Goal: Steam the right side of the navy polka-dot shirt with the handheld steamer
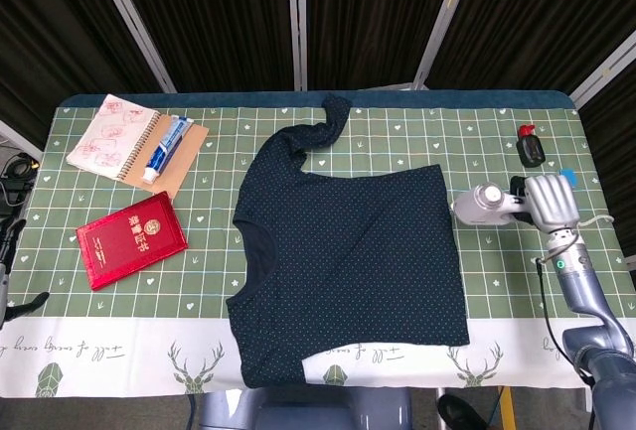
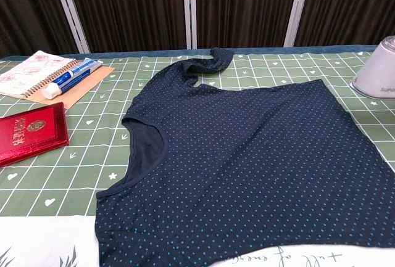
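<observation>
The navy polka-dot shirt (image 1: pixel 348 251) lies flat in the middle of the table, one sleeve folded up towards the far edge; it fills the chest view (image 2: pixel 247 168). My right hand (image 1: pixel 550 200) grips the handle of the white handheld steamer (image 1: pixel 485 205), whose head points left, just off the shirt's right edge. In the chest view the steamer (image 2: pixel 378 73) hangs above the green mat at the right border. Only dark bits of my left hand (image 1: pixel 12 251) show at the table's left edge.
A spiral notebook (image 1: pixel 109 132) with a toothpaste tube (image 1: pixel 167 144) beside it lies at the far left. A red booklet (image 1: pixel 129 238) sits left of the shirt. A small black bottle (image 1: pixel 529 144) stands beyond the right hand. The steamer's white cord (image 1: pixel 601 219) trails right.
</observation>
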